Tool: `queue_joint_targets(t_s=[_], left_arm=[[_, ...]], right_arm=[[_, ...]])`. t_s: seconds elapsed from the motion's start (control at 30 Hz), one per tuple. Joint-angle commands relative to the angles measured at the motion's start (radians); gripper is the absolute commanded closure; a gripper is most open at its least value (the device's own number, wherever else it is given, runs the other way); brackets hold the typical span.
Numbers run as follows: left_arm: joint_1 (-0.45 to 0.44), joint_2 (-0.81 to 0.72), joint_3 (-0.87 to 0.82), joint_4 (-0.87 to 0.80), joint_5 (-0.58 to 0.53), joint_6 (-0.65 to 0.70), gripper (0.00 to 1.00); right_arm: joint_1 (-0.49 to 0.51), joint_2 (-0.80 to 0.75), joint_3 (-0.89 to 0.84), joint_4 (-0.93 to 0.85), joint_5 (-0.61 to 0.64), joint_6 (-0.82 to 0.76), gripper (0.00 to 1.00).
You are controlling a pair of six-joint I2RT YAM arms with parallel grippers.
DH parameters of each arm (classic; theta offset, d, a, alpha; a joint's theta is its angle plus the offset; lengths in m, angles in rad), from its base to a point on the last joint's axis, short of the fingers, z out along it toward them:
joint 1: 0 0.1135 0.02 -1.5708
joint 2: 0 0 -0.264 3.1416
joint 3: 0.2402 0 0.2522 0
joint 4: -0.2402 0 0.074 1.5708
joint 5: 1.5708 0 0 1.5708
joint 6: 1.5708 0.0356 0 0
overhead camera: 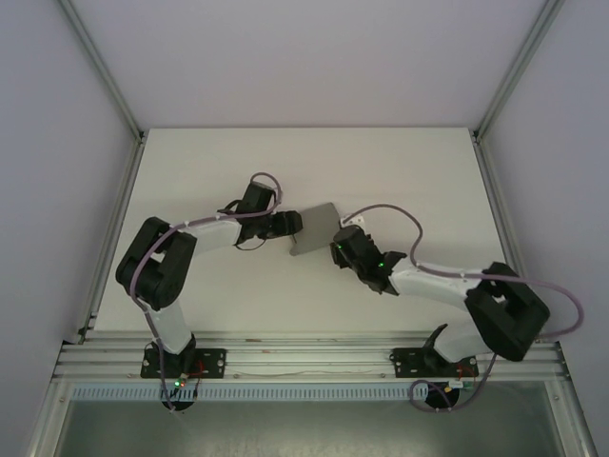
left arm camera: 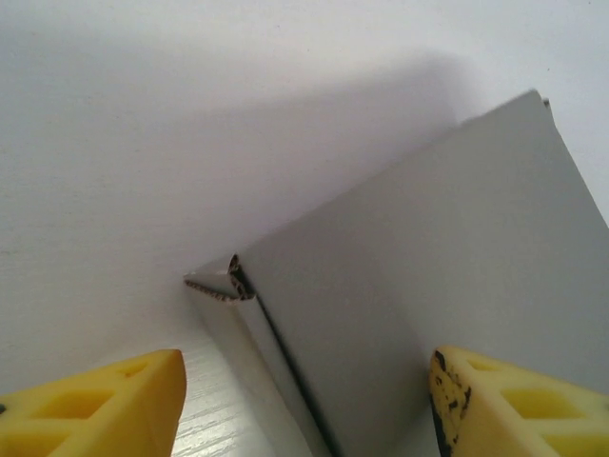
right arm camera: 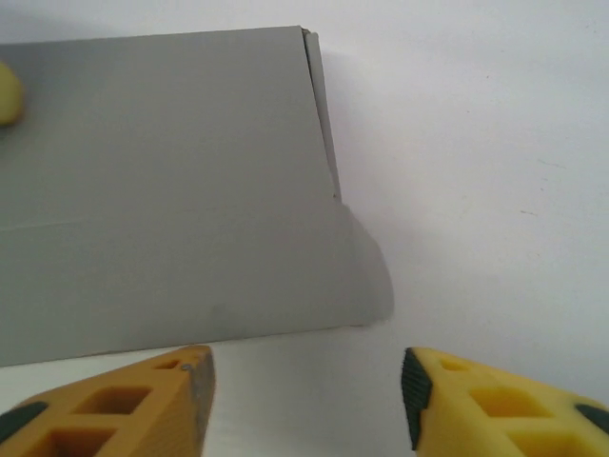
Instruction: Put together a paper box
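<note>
Risk: paper box sits ungripped on counter between left jaws and right jaws — both spread, pinching nothing; an uneven nudge could skew or crush it.

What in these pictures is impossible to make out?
- Top view: the box is small, and the left gripper and right gripper cover its ends, so contact is unclear.
- Left wrist view: the box runs off the right and bottom edges.
- Right wrist view: its left end is cut off by the frame; a yellow blob there is too cropped to name.
- Its inside: hidden by its own walls.
</note>
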Motion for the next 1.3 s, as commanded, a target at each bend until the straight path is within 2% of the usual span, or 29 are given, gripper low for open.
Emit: queue_joint_targets(t_s=[0.0,0.07,0.23,0.37,0.43,0.53,0.63,0.87,1.1,1.27], left_arm=[[-0.002,0.036,-0.021,0.039,0.018,-0.022,0.35],[-0.002,0.045,-0.023,0.046,0.018,-0.024,0.37],[0.016,0.061,-0.058,0.13,0.062,-0.037,0.4],[0.042,0.09,-0.096,0.23,0.134,-0.057,0.48],[0.056,0.104,-0.113,0.274,0.176,-0.072,0.57],[0.075,0.116,-0.146,0.346,0.227,-0.094,0.65],[0.089,0.115,-0.159,0.349,0.234,-0.093,0.73],[0.107,0.129,-0.2,0.406,0.248,-0.119,0.75],[0.127,0.15,-0.228,0.444,0.272,-0.131,0.78],[0.145,0.152,-0.257,0.485,0.298,-0.142,0.79]], right_arm=[[0.004,-0.088,-0.038,-0.077,-0.039,0.034,0.37],[0.004,-0.141,-0.069,-0.079,-0.037,0.047,0.3],[-0.019,-0.252,-0.118,-0.047,-0.016,0.096,0.01],[-0.096,-0.278,-0.11,-0.031,-0.125,0.139,0.0],[-0.148,-0.262,-0.09,-0.039,-0.195,0.177,0.0],[-0.211,-0.224,-0.04,-0.067,-0.27,0.206,0.0],[-0.253,-0.138,0.019,-0.097,-0.341,0.218,0.0],[-0.337,0.058,0.13,-0.066,-0.558,0.279,0.0],[-0.364,0.24,0.219,-0.018,-0.731,0.312,0.05],[-0.369,0.304,0.228,0.067,-0.829,0.363,0.09]])
